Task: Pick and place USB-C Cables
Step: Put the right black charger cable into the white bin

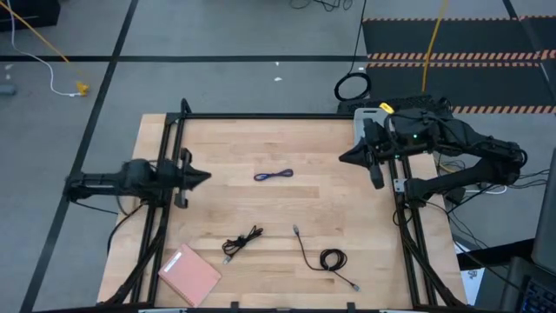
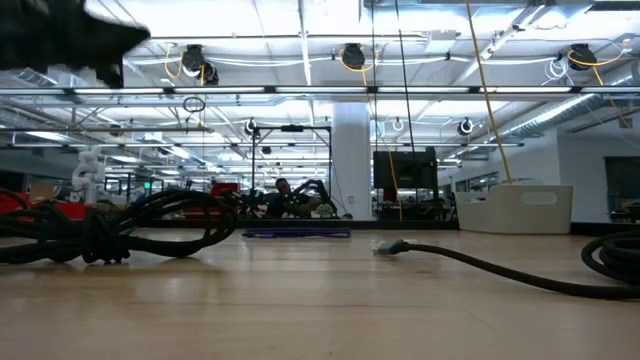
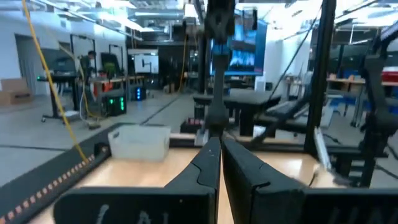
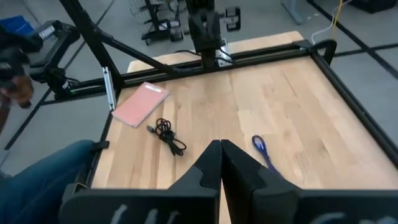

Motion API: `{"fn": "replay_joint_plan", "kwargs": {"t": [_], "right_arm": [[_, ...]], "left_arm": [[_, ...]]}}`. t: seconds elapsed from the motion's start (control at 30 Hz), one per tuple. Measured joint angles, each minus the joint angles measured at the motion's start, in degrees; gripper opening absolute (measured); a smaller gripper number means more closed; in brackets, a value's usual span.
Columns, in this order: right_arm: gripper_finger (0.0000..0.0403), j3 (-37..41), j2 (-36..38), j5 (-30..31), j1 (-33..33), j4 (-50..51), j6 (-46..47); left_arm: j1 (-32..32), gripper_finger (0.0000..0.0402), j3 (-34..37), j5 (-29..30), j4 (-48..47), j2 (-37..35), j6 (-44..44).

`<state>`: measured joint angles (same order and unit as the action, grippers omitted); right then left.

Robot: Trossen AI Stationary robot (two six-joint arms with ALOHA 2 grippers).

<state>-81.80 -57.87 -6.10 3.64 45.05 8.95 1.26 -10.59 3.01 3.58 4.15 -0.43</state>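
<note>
We keep both sets of fingers pressed together, empty: left gripper [image 1: 205, 176] and right gripper [image 1: 342, 157] above opposite bench [image 1: 347, 217] edges. The blue cable [image 1: 273, 175], bundled black cable [image 1: 242, 243] and coiled black cable [image 1: 331, 259] lie on the bench between them.

The left arm reaches in level from the left edge of the worktop [image 1: 287, 139], its pincer [image 1: 205, 176] pointing right with the two fingers pressed together and holding nothing. The right arm is folded over the far right corner, elbow out to the right, and its pincer [image 1: 344, 157] points left with fingers closed and empty. Both pincers hang above the wood, well apart.
</note>
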Motion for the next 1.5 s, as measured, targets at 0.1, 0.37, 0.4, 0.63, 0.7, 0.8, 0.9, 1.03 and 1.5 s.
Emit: {"fn": "replay_joint_plan", "kwargs": {"t": [0.1,0.37,0.4,0.63,0.7,0.8,0.9,1.03,1.5], "right_arm": [[0.0,0.0,0.0,0.1,0.0,-1.4,-0.8],[0.0,0.0,0.2,0.2,0.0,-2.0,-1.1],[0.0,0.0,0.2,0.2,0.0,-2.0,-1.1],[0.0,0.0,0.2,0.2,0.0,-2.4,-1.0],[0.0,0.0,0.2,0.1,0.0,-3.0,-0.9],[0.0,0.0,0.2,0.1,0.0,-3.7,-0.8],[0.0,0.0,0.2,0.1,0.0,-3.8,-0.7],[0.0,0.0,0.2,0.1,0.0,-3.7,-0.4],[0.0,0.0,0.0,0.0,0.0,-3.4,0.7]], "left_arm": [[0.0,0.0021,-9.2,0.0,-5.8,5.1,1.0],[0.0,0.0021,-39.0,0.0,-20.1,22.0,3.1],[0.0,0.0021,-42.6,-0.2,-22.4,24.0,3.2],[0.0,0.0021,-64.3,-0.6,-39.1,37.1,4.8],[0.0,0.0021,-69.0,-0.6,-43.3,40.3,4.2],[0.0,0.0021,-74.9,-0.8,-48.3,44.2,3.8],[0.0,0.0021,-78.0,-1.1,-51.0,46.7,3.4],[0.0,0.0021,-78.3,-5.8,-52.4,48.1,3.8],[0.0,0.0021,-78.1,-7.5,-53.2,49.5,5.9]]}}
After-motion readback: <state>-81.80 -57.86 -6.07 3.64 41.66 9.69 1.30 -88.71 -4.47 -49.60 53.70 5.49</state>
